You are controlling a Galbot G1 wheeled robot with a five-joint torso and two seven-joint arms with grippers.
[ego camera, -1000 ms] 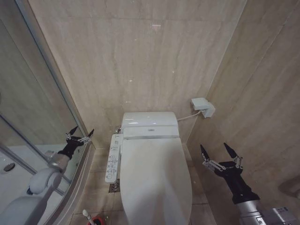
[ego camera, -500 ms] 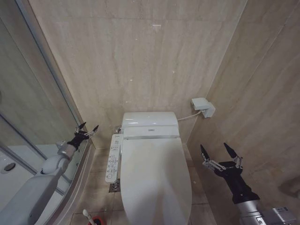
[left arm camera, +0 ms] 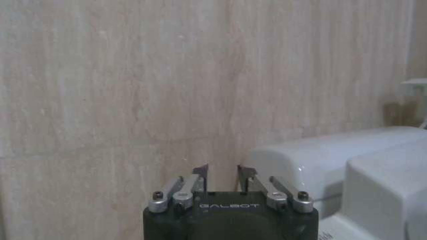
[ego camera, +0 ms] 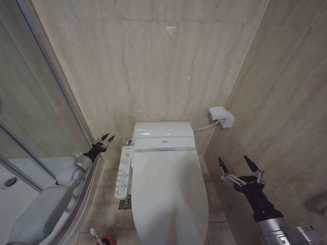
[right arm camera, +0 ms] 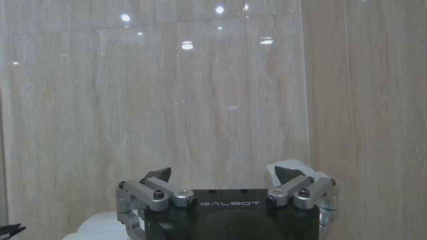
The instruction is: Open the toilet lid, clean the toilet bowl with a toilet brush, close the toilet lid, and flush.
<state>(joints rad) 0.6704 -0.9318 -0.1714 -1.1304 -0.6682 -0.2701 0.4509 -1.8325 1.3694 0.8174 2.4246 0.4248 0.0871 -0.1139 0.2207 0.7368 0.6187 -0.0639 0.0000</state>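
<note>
The toilet lid (ego camera: 171, 196) lies shut over the bowl, its long axis running from the far wall toward the near floor. Left of its far end, the left gripper (ego camera: 106, 141) hangs empty, fingers narrowly parted. Right of it, the right gripper (ego camera: 236, 164) hovers spread wide, holding nothing.

We see a bathroom | white toilet (ego camera: 168, 189) with a side control panel (ego camera: 122, 171) set in a narrow alcove | beige stone-look tile walls (ego camera: 153, 61) and floor | glass shower enclosure (ego camera: 30, 127) on our left | small white box (ego camera: 220, 117) on the wall.
</note>
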